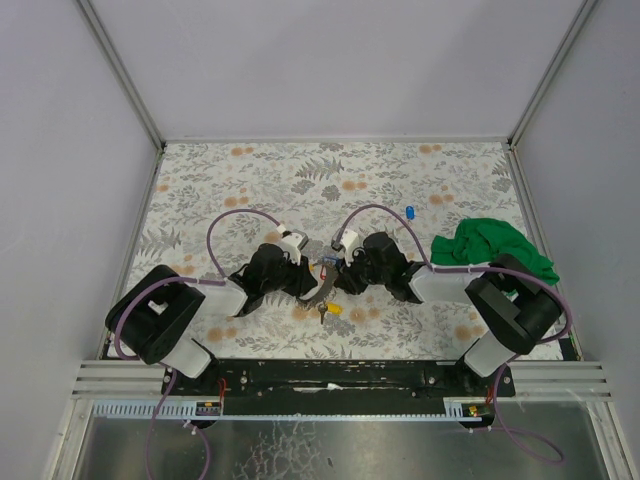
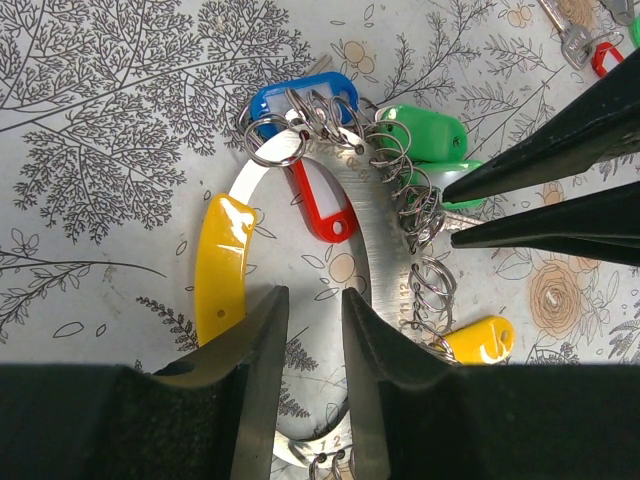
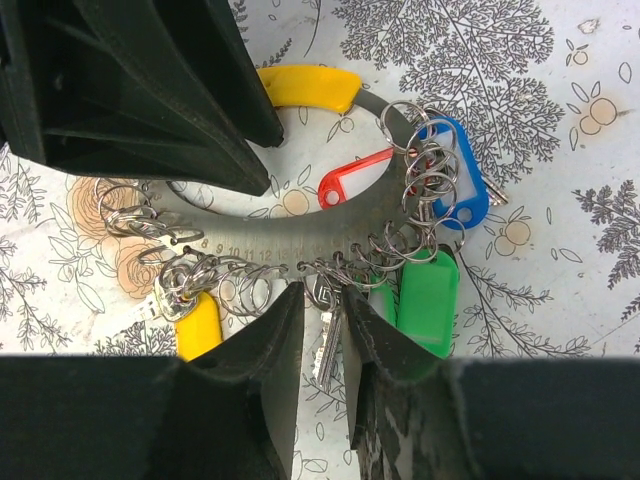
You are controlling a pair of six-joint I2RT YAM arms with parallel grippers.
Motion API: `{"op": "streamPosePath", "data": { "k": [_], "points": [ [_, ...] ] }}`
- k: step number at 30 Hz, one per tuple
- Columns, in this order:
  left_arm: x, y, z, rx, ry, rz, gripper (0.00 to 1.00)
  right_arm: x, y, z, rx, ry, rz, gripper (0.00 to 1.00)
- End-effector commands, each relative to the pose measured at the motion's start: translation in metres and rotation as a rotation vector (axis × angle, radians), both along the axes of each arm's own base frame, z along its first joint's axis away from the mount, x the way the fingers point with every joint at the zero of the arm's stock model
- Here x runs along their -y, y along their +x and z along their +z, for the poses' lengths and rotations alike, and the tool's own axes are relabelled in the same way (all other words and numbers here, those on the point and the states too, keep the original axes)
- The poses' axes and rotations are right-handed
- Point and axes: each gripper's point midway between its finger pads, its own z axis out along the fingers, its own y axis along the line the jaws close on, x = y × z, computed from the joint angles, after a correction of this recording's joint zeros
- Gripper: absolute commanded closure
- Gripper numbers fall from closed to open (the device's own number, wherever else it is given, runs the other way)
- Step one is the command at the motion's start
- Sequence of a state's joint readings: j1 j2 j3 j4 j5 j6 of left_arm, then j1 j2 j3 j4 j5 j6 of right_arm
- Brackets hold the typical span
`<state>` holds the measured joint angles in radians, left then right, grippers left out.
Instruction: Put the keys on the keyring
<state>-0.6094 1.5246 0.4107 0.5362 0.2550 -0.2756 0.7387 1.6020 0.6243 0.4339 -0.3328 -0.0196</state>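
The keyring (image 2: 388,262) is a flat silvery numbered band with a yellow grip section (image 2: 222,265), lying on the table between both arms (image 1: 325,283). Many small split rings hang from it, with blue (image 2: 300,100), red (image 2: 325,205), green (image 2: 425,135) and yellow (image 2: 480,338) tags. My left gripper (image 2: 310,300) is over the ring's inside, its jaws a little apart with nothing between the tips. My right gripper (image 3: 322,300) is a little open over a silver key (image 3: 328,345) that hangs from the band. A loose blue-tagged key (image 1: 411,211) lies farther back.
A green cloth (image 1: 495,250) lies at the right edge of the patterned table (image 1: 250,180). More loose keys (image 2: 590,45) lie at the top right of the left wrist view. The two grippers nearly touch over the ring.
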Motion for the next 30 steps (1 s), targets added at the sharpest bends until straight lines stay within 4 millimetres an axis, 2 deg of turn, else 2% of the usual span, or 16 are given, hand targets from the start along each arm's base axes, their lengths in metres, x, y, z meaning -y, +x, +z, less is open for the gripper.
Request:
{"op": "streamPosePath", "data": {
  "k": [1, 14, 24, 30],
  "points": [
    [0.0053, 0.0061, 0.006, 0.02, -0.019, -0.01, 0.72, -0.0084, 0.0073, 0.009, -0.023, 0.014, -0.025, 0.72],
    [0.0061, 0.0063, 0.0055, 0.016, -0.02, -0.012, 0.72, -0.0114, 0.0009, 0.0056, -0.079, 0.009, -0.007, 0.75],
    [0.0063, 0.0058, 0.0053, 0.016, -0.02, -0.014, 0.72, -0.0138, 0.01, 0.0039, -0.064, 0.004, -0.032, 0.75],
    [0.0068, 0.006, 0.005, 0.013, -0.021, -0.014, 0.72, -0.0162, 0.0068, 0.0055, -0.069, 0.016, -0.007, 0.77]
  ]
}}
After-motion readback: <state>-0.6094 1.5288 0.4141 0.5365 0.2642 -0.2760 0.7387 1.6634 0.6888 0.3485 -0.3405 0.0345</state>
